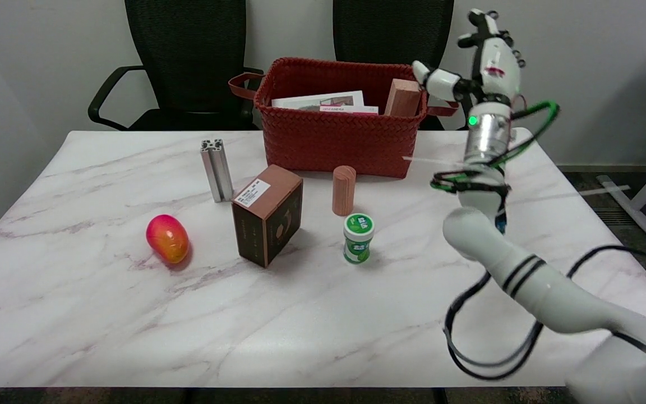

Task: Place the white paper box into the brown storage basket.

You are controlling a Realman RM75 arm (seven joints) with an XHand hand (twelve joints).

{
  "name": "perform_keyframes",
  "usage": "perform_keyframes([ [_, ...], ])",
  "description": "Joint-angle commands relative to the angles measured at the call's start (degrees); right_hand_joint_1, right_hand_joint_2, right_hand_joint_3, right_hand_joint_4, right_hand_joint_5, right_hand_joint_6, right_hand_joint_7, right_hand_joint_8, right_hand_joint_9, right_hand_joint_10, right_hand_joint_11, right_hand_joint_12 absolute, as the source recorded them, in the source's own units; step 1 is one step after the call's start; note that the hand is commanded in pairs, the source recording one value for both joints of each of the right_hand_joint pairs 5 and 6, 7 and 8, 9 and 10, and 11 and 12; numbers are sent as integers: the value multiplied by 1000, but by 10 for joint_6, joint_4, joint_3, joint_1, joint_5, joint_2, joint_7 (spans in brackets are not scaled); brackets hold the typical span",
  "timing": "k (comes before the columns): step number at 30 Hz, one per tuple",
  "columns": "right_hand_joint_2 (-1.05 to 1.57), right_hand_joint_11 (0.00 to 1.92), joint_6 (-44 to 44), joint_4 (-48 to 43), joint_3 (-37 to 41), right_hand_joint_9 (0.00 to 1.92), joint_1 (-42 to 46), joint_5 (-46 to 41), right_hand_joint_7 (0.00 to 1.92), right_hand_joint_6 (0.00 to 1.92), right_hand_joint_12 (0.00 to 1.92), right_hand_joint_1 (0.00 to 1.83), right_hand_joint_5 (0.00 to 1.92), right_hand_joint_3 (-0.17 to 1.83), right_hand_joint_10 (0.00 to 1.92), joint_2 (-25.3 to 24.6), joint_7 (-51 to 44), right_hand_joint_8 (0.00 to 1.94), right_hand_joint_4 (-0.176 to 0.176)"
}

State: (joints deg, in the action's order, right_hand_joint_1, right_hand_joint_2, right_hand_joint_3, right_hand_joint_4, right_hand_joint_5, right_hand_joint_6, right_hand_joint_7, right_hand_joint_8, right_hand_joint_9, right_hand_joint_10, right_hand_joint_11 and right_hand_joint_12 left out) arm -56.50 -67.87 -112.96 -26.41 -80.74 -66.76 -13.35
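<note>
White paper box (pixel 323 101) located inside brown storage basket (pixel 334 140) at upper centre of frame, lying flat against rear-left interior, beside a wooden block (pixel 402 97) at right end. Placement judged complete; only withdrawal of arm apparently left. Right hand (pixel 483 56) raised at upper right of frame, just beside basket's right rim, above table level, holding nothing; fingers spread apart, one extended left toward wooden block, contact with it not determinable. Forearm near vertical, elbow bent low at lower right. Elsewhere on marble table (pixel 104 314): aluminium profile (pixel 216 170), brown carton (pixel 267 222), wooden cylinder (pixel 344 190), green gum bottle (pixel 358 238), mango (pixel 167 238).
</note>
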Motion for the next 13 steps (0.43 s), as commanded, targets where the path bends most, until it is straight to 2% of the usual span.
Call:
perform_keyframes([
  [1,556,358,-261,-164,10,442,259,58,663,332,358,1039,332,488,442,27,-2,663,0],
  [13,557,378,-381,-135,-113,458,278,55,704,257,378,1061,257,540,458,29,-1,704,0],
])
